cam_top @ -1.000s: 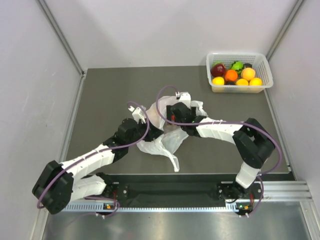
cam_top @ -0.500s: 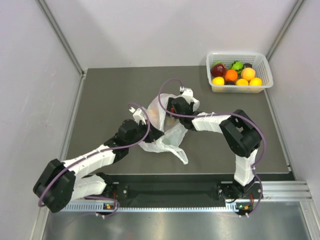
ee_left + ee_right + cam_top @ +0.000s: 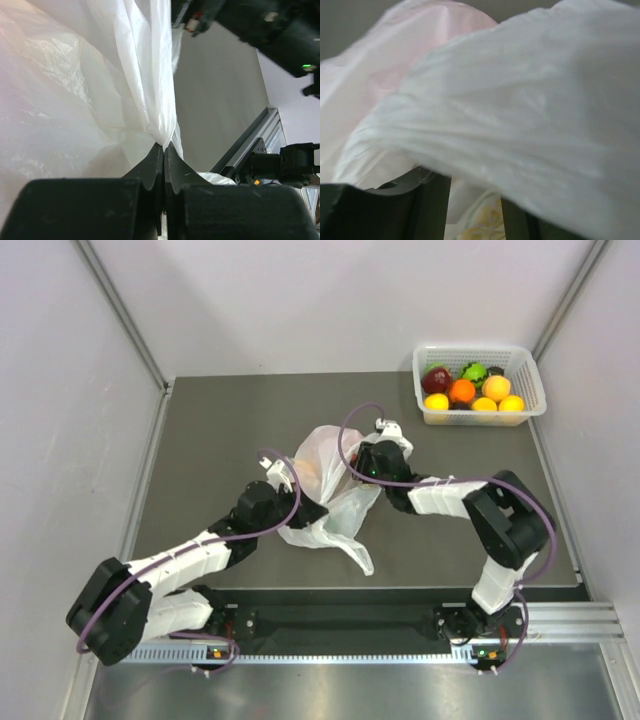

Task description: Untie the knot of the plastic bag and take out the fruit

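Observation:
The plastic bag (image 3: pixel 325 495) lies crumpled mid-table, thin white film. An orange fruit (image 3: pixel 310 472) shows faintly through its upper left side. My left gripper (image 3: pixel 312 510) is at the bag's near left edge, shut on a bunched fold of film (image 3: pixel 164 146). My right gripper (image 3: pixel 362 462) is pushed into the bag's upper right side. In the right wrist view its fingers (image 3: pixel 430 200) stand apart, with printed film (image 3: pixel 475 220) between them and a white fold (image 3: pixel 520 110) draped over their tips. A pink tint (image 3: pixel 435 55) glows through the plastic.
A white basket (image 3: pixel 478 348) stands at the back right corner, filled with several fruits in orange, yellow, dark red and green. Grey walls close in the left, right and back sides. The metal rail (image 3: pixel 400 620) with the arm bases runs along the near edge.
My right gripper stayed at the bag's upper right side while its jaws narrowed. The bag has stayed about as wide and tall between the grippers. The left gripper has kept its grip.

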